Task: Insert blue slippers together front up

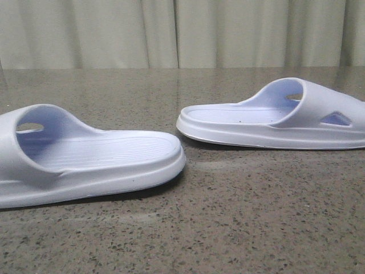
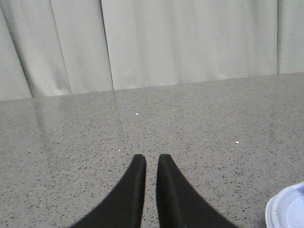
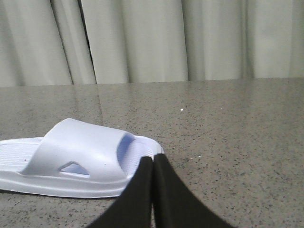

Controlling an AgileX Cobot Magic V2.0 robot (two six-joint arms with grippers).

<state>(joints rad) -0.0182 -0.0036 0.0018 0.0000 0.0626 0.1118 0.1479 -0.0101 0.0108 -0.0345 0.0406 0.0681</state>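
Two pale blue-white slippers lie flat on the speckled grey table, sole down. The near one (image 1: 97, 160) is at the left, its strap at the frame's left edge. The farther one (image 1: 274, 117) is at the right, with a triangular cut-out in its strap. No gripper shows in the front view. My left gripper (image 2: 151, 159) has its fingers almost together with only a narrow gap. It is empty over bare table, and a slipper edge (image 2: 287, 211) shows at the corner. My right gripper (image 3: 153, 159) is shut and empty, its tips in front of the toe end of a slipper (image 3: 80, 156).
The grey speckled table (image 1: 239, 228) runs back to a pale pleated curtain (image 1: 182, 31). A gap of bare table separates the two slippers.
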